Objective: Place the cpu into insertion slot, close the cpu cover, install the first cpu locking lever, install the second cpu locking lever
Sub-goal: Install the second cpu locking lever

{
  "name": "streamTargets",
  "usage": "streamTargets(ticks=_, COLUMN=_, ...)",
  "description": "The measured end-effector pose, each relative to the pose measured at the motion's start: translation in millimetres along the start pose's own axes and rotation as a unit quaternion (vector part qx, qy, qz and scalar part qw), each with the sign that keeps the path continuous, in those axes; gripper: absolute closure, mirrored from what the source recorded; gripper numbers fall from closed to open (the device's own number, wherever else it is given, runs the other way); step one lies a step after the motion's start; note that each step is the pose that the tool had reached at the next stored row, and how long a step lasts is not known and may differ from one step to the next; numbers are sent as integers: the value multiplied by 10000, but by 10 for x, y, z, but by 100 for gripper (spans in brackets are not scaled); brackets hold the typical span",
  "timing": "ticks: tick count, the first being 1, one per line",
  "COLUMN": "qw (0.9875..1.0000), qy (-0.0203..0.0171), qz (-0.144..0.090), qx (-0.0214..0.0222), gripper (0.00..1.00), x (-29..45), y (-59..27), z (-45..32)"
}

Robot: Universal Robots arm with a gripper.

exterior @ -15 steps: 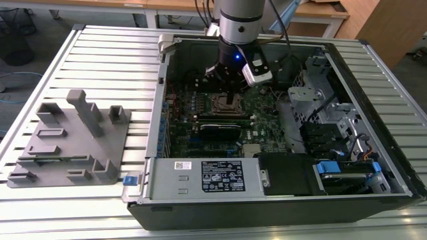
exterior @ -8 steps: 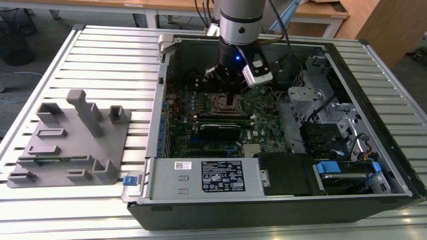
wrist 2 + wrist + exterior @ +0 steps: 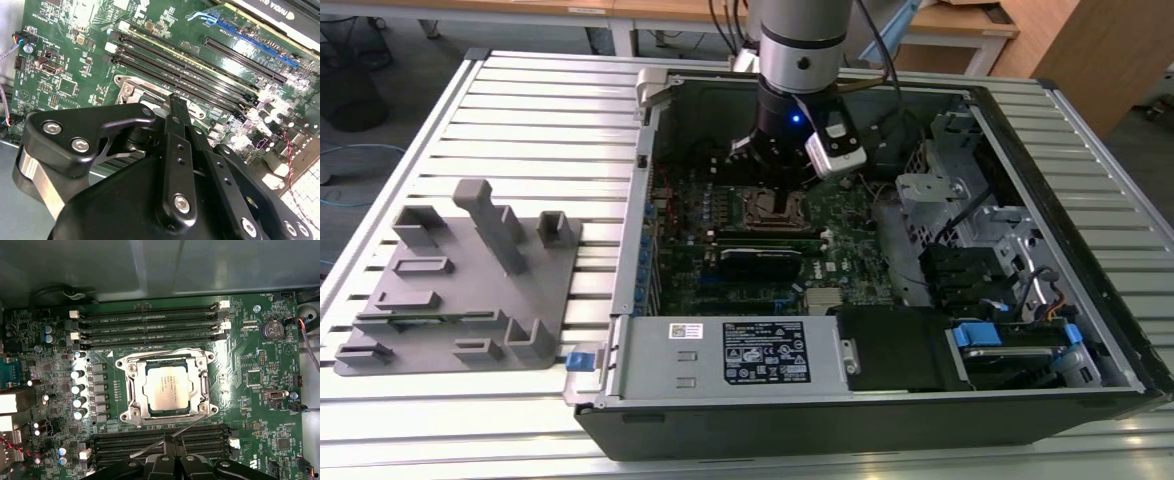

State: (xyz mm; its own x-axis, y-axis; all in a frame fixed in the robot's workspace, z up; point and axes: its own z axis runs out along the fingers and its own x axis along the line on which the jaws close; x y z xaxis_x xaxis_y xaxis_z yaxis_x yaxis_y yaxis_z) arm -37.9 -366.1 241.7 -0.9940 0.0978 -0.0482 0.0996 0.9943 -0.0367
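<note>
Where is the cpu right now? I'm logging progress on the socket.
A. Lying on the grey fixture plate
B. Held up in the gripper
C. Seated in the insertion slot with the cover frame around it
C: in the first wrist view the cpu lies flat in the insertion slot, with the cpu cover framing it.

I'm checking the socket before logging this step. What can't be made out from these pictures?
- Whether the locking lever is hooked: in the first wrist view its end runs behind the gripper.
- The cpu and cpu cover in the exterior view: the arm hides most of the insertion slot.
- Fingertip contact: the second wrist view is blocked by the gripper's own linkage.
</note>
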Motion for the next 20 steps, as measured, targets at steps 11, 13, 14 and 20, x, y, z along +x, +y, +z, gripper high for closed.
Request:
streamTargets(ticks=11, qw=10000, qy=-83, qz=3, qx=-7, gripper=89, x=155, y=-8, z=29)
streamTargets(ticks=13, qw=10000, qy=-91, qz=3, qx=-8, gripper=89, x=185, y=-9, z=39)
streamTargets(ticks=14, qw=10000, qy=-95, qz=3, qx=-8, gripper=89, x=201, y=-10, z=45)
streamTargets(ticks=20, qw=9999, qy=-108, qz=4, qx=-9, gripper=89, x=289, y=-16, z=104)
